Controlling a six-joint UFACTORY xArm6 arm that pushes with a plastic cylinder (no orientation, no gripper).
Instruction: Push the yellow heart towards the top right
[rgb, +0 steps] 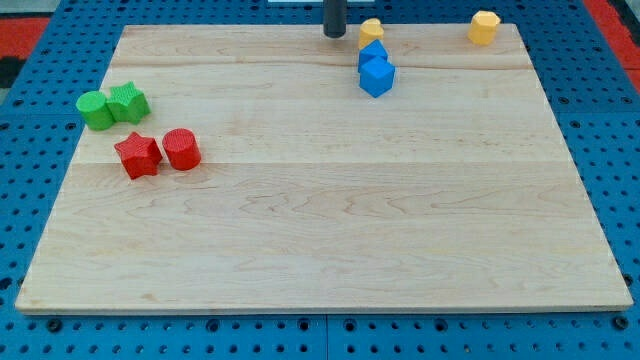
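The yellow heart (371, 30) lies flat at the board's top edge, right of centre.

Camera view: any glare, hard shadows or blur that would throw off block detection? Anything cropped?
Camera view: even, soft light, no glare on the wooden board; only faint contact shadows beside the red blocks. Focus is sharp enough throughout. The rod is cropped by the view's top, so only my tip shows, just left of the yellow heart.
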